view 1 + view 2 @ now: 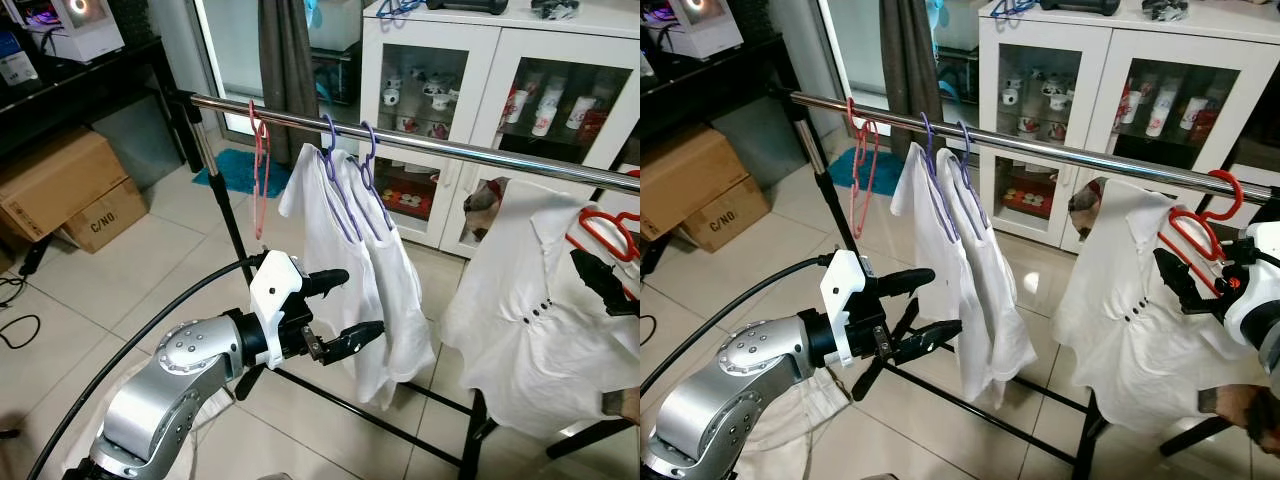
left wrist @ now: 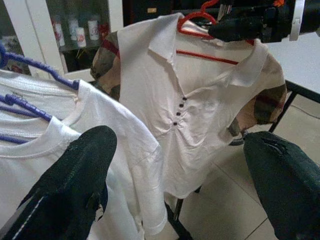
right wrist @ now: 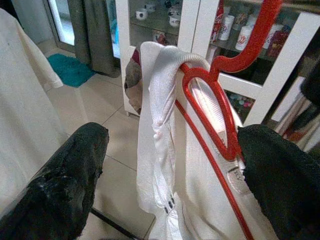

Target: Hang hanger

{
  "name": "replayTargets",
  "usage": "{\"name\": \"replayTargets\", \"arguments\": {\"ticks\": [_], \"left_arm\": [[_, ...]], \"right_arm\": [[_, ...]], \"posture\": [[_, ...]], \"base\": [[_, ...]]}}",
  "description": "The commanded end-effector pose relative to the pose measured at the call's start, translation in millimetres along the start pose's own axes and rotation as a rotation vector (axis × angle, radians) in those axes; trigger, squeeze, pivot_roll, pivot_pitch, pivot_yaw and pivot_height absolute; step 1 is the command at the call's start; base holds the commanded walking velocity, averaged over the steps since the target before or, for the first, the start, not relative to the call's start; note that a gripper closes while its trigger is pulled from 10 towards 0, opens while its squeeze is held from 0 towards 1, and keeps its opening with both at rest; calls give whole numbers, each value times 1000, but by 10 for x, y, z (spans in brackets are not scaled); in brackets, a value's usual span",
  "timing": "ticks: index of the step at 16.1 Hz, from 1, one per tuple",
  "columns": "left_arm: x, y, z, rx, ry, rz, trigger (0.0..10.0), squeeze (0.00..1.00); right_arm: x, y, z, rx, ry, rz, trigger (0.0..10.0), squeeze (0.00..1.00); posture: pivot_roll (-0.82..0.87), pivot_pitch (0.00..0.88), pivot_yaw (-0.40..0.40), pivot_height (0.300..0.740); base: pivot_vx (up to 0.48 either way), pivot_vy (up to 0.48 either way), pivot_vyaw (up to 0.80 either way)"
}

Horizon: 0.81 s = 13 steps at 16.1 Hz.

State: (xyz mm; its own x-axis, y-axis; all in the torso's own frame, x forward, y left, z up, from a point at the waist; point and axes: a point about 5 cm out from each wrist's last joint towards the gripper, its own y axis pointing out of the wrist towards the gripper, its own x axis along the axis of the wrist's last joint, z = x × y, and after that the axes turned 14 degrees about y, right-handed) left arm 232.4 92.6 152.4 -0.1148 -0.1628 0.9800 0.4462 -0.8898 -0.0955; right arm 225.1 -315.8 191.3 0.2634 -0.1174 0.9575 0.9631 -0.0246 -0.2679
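Hanging by the steel rail (image 1: 1060, 150), the red hanger (image 1: 1200, 225) carries a white polo shirt (image 1: 1130, 310) beside the right gripper (image 1: 1180, 275), whose wrist view shows spread fingers (image 3: 65, 185) flanking it, while the left gripper (image 1: 350, 305) hovers open near two hung shirts (image 1: 360, 270).

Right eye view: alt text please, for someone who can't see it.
The right hand holds a red hanger carrying a white shirt close to a steel clothes rail. Two white T-shirts on purple hangers and an empty pink hanger hang on the rail; the left hand hovers open below.
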Motion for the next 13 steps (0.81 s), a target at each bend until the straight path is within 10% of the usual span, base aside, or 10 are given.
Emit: {"name": "replayTargets", "arguments": {"ticks": [1, 13], "left_arm": [[27, -13, 2, -9, 8, -4, 10000, 0], [27, -13, 2, -9, 8, -4, 10000, 0]], "right_arm": [[8, 11, 27, 10, -7, 1, 10000, 0], [8, 11, 27, 10, -7, 1, 10000, 0]], "posture": [[48, 15, 88, 740], [48, 15, 88, 740]], "base": [[0, 0, 0], [0, 0, 0]]}}
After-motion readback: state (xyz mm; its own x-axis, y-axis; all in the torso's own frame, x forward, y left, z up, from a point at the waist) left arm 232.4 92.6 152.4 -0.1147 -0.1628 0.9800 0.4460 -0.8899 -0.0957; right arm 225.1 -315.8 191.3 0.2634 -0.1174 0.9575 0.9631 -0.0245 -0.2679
